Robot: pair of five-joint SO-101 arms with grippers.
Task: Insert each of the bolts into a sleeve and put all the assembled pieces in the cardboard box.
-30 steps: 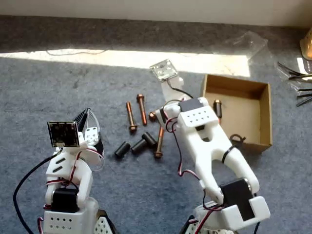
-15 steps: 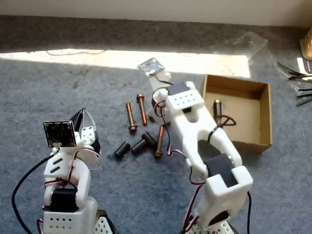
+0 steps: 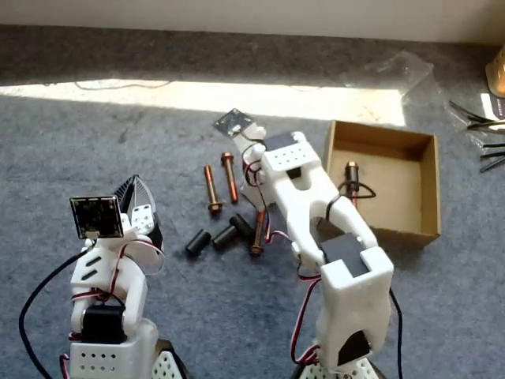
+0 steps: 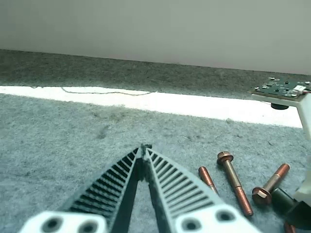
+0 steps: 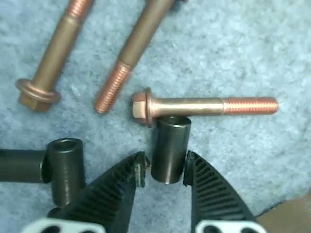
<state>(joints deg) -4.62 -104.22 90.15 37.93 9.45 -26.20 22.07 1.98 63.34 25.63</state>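
bolts [image 3: 211, 189]: four flat | sleeves [image 3: 198, 242]: three adjacent, one apart | cardboard box [image 3: 383, 138]: open, one assembled piece [image 3: 352, 169]

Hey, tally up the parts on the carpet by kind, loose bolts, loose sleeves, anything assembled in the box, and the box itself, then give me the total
Loose bolts: 4
Loose sleeves: 4
Assembled piece, lying in the box: 1
Cardboard box: 1
Total: 10
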